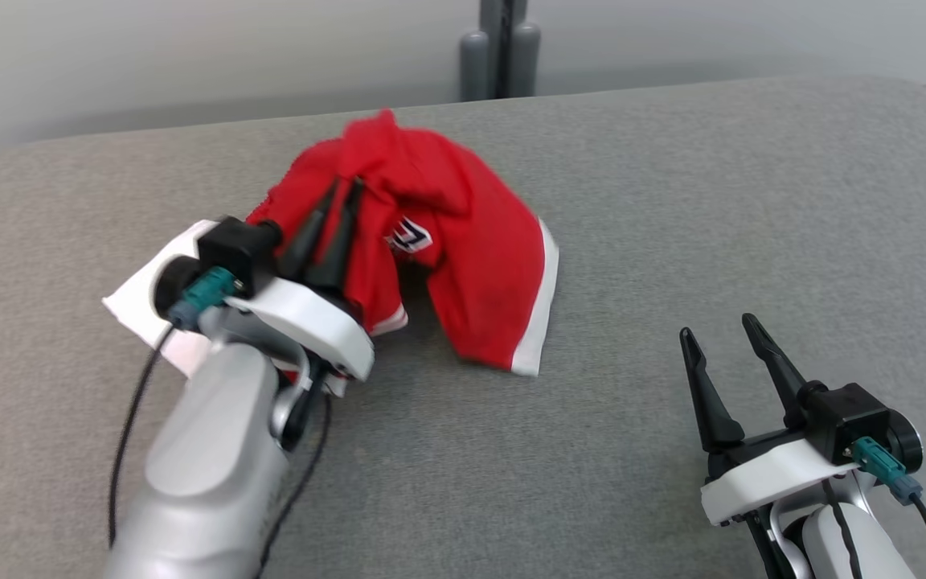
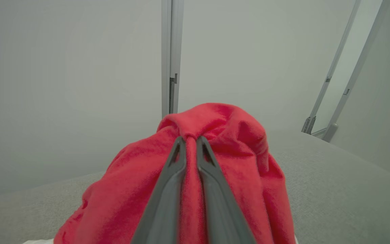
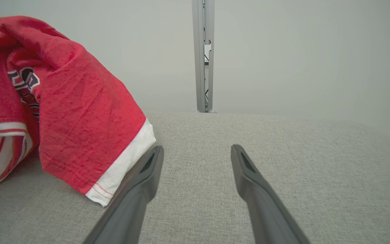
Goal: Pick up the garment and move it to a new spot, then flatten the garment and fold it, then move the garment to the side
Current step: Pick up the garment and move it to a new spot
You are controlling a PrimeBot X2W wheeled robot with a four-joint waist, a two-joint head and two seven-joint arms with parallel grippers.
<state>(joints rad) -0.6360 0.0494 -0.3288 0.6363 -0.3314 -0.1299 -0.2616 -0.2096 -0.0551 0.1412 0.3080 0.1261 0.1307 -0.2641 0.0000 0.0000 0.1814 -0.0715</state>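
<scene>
A grey cloth surface (image 1: 672, 201) is spread below a pale wall (image 1: 190, 56). At the left, the red garment (image 1: 479, 257) is pinched at a bunched fold by the nearly closed left gripper (image 1: 345, 186). Its badge (image 1: 411, 236) cannot be read. Its white hem (image 1: 539, 314) is draped down rightward onto the surface. The right gripper (image 1: 716, 326) is spread wide, empty.

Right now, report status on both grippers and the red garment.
Left gripper shut on red garment, bunched, resting partly on grey surface. Right gripper open, apart from it. Nothing seen in the way.
</scene>
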